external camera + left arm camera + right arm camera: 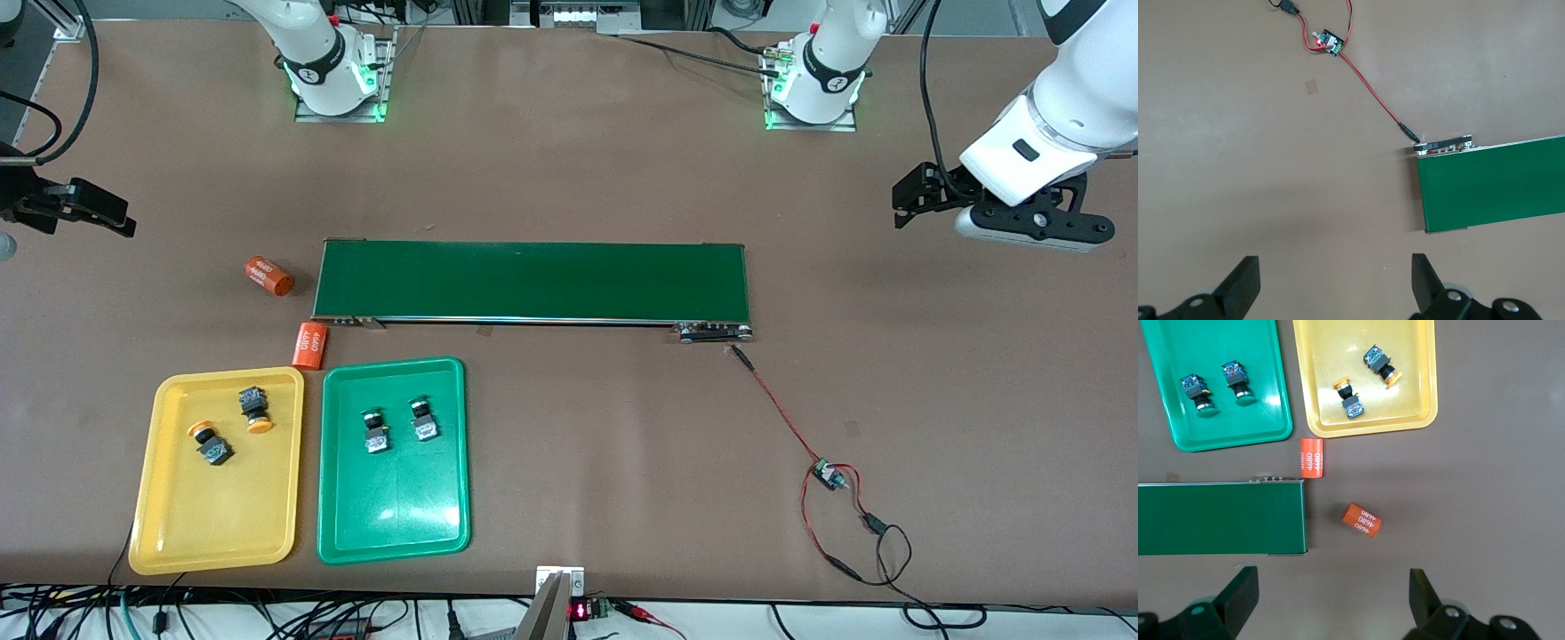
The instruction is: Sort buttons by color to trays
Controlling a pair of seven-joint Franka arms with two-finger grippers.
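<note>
Sorting table seen from the room: the yellow tray (pixel 169 498) holds two orange-capped buttons (pixel 210 443) (pixel 255 410); the green tray (pixel 391 516), just beside it toward the left arm's end, holds two green-capped buttons (pixel 375 431) (pixel 423 420); both trays lie nearer the front camera than the dark-green belt (pixel 533 280); two orange cylinders (pixel 269 276) (pixel 310 346) lie by the belt's end toward the right arm; the left gripper (pixel 1335 283) hangs over bare table near the belt's other end, fingers spread, holding nothing; the right gripper (pixel 1333 603) hangs past the cylinders at the table's edge, likewise spread and empty.
</note>
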